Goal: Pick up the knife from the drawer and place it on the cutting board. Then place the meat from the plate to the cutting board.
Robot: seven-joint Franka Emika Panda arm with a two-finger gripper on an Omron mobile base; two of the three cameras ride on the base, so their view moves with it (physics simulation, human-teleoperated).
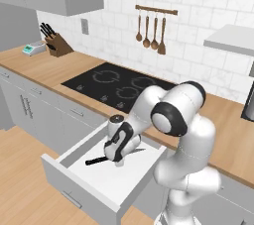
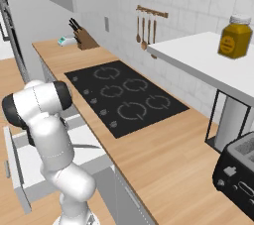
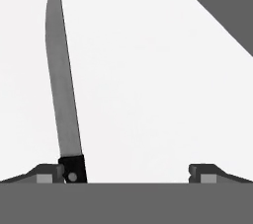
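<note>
Claw parked over the knife in the open drawer

The gripper (image 3: 126, 173) hangs low inside the pulled-out drawer (image 1: 106, 182) with its fingers spread wide and nothing between them. The knife (image 3: 62, 85) lies flat on the white drawer floor, its handle end right beside one fingertip (image 3: 49, 172), blade running away from the hand. From the left base view the black handle pokes out past the gripper (image 1: 118, 159).
</note>
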